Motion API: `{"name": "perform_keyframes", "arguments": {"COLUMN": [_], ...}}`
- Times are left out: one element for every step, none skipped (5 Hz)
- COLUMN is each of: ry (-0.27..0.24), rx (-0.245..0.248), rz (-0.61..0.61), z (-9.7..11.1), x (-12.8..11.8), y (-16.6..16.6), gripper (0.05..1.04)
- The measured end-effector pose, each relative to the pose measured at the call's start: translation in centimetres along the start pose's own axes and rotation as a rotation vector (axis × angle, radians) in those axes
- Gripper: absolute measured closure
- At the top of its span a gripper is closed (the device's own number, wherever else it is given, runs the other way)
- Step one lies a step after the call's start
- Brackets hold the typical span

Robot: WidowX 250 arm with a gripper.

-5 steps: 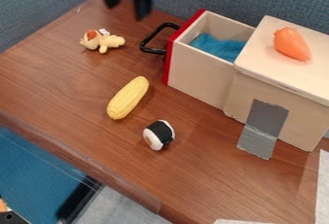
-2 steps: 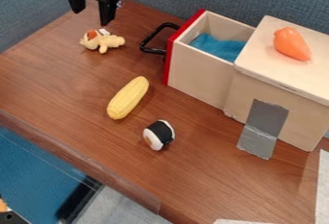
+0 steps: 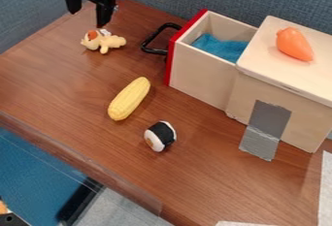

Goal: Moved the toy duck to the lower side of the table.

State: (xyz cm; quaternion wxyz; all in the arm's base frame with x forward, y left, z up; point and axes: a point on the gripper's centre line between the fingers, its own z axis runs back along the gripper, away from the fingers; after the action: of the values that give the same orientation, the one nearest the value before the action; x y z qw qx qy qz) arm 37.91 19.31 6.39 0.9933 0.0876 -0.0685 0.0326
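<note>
Toy duck (image 3: 111, 42) not yet in hand, so from where I'm standing the job looks to be at the pick-up step. The black gripper (image 3: 87, 19) hangs over the far left part of the table with its fingers spread and nothing between them, one fingertip just behind the duck; how high it sits above the wood I can't tell. The duck lies right by that fingertip, a small pale yellow thing with a reddish patch at its head end. What's wanted next, I reckon, is a small shift toward the viewer, then straight down so the two fingers straddle the body, and a gentle close. Being small and lumpy, it could slip or roll if caught by an edge. To its right is the black drawer handle (image 3: 148, 42), worth keeping clear of. Farther out, the corn (image 3: 129, 99) and the sushi roll (image 3: 160, 136) lie toward the lower side of the table (image 3: 52, 84), so I'd lift the duck well over them or carry it around.
</note>
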Motion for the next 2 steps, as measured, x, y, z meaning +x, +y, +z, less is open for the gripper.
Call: {"name": "perform_keyframes", "arguments": {"ry": [0.045, 0.091], "rx": [0.016, 0.024], "rz": [0.021, 0.037], "z": [-0.92, -1.74], "x": [-0.55, -0.68], "y": [0.66, 1.18], "gripper": [0.083, 0.083]}}
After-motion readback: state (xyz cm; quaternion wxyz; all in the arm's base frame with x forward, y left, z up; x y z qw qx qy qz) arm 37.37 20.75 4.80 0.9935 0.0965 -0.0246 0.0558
